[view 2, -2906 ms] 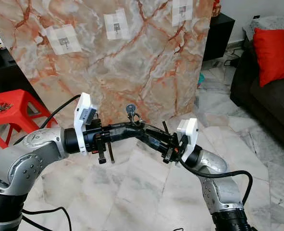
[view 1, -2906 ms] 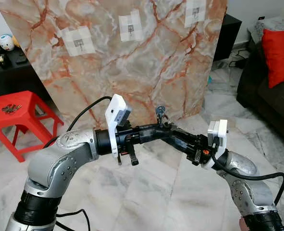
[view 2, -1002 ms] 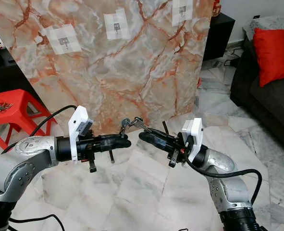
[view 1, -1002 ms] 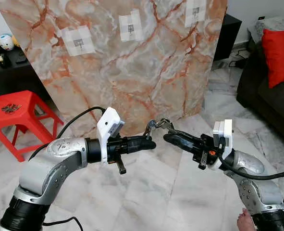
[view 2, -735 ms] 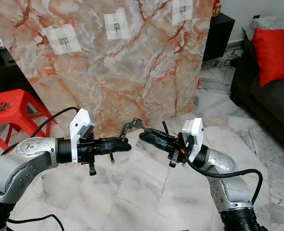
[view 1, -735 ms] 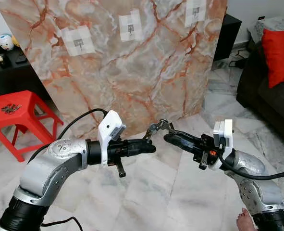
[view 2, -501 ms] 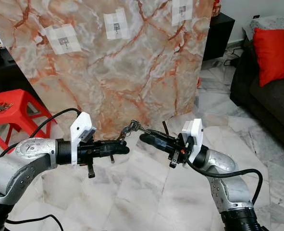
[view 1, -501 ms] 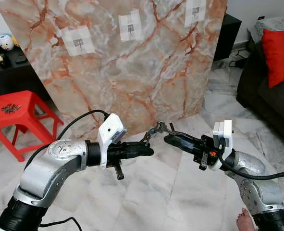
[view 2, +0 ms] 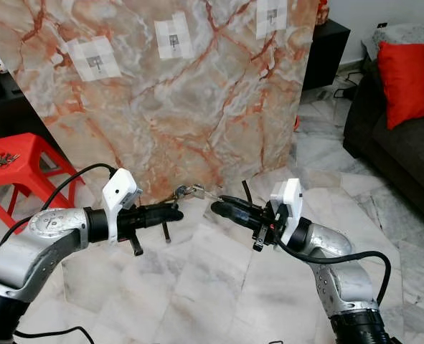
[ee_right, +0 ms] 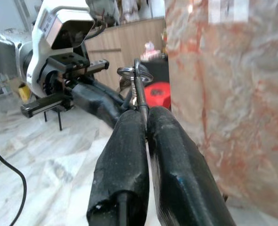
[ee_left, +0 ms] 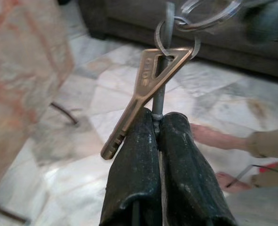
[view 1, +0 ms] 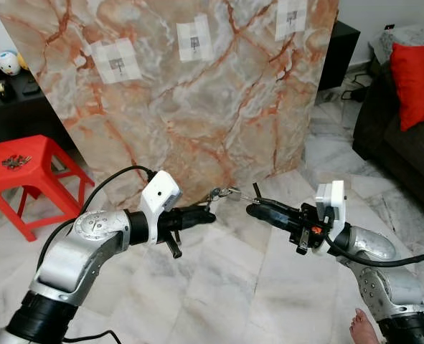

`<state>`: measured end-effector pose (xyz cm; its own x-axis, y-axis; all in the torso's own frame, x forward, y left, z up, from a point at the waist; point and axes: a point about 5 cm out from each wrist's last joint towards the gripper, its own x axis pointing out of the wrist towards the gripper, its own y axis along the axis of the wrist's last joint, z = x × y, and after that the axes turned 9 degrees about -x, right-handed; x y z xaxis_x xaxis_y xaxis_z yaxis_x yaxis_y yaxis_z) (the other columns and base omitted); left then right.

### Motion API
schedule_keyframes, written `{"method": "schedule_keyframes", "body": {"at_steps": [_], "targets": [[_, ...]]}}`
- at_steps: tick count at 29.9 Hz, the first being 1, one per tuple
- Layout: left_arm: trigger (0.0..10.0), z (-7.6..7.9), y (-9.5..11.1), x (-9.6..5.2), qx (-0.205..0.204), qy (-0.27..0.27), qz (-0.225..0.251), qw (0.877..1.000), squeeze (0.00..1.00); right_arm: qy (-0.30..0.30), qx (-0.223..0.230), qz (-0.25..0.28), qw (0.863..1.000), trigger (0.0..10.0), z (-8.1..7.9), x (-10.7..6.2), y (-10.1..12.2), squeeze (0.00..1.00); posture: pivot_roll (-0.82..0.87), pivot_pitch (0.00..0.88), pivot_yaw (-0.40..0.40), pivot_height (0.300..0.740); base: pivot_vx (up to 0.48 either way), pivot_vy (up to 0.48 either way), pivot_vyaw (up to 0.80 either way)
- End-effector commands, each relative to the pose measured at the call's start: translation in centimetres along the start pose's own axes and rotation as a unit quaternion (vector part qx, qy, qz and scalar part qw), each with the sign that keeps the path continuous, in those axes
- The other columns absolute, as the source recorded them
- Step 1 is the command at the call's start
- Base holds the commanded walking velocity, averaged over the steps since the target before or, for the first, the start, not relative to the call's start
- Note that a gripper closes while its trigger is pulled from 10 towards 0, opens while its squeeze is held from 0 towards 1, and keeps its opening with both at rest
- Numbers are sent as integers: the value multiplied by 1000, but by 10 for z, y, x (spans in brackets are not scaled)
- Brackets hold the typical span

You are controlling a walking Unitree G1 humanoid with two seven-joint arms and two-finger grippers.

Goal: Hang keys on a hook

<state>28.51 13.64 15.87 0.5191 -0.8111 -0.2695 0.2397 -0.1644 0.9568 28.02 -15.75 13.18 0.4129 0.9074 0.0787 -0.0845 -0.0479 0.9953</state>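
we hold the keys (view 1: 222,193) between both arms, short of any hook.
left fingers (ee_left: 143,155) and right fingers (ee_right: 143,155) both pinch them shut; next, one lets go.

Both arms are clad in rounded silver shells with dark screw recesses, stepping down to black cylindrical forearms. A white box-shaped camera module sits on each wrist; the right one carries a small orange marking and exposed wiring. A black cable loops from the left arm's wrist module back toward the shoulder; another runs in an arc across the right arm and out to its right side. Left claw (view 1: 205,211) and right claw (view 1: 254,209) each have two long, black, matt fingers with scuffed, textured surfaces.
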Motion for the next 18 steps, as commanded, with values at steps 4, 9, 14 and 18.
{"method": "schedule_keyframes", "body": {"at_steps": [4, 9, 14, 18], "targets": [[10000, -24, -23, -12, -18, 97, -31, 995, 0, -6, -37, -38, 999, 0, 5, -10, -1, 0, -114, 76, 38, 740, 0, 0, 0], [10000, -24, -43, -13, -3, 99, -76, 992, 0, -5, -45, -108, 993, 0, 6, -18, -19, 0, -115, 75, 35, 740, 0, 0, 0], [10000, -26, -66, -16, -4, 106, -121, 987, 0, -12, -50, -164, 985, 0, 6, -26, -38, 0, -109, 77, 35, 740, 0, 0, 0], [10000, -31, -80, -20, 0, 129, -141, 981, 0, -19, -47, -173, 984, 0, 7, -28, -43, 0, -111, 77, 36, 740, 0, 0, 0]]}}
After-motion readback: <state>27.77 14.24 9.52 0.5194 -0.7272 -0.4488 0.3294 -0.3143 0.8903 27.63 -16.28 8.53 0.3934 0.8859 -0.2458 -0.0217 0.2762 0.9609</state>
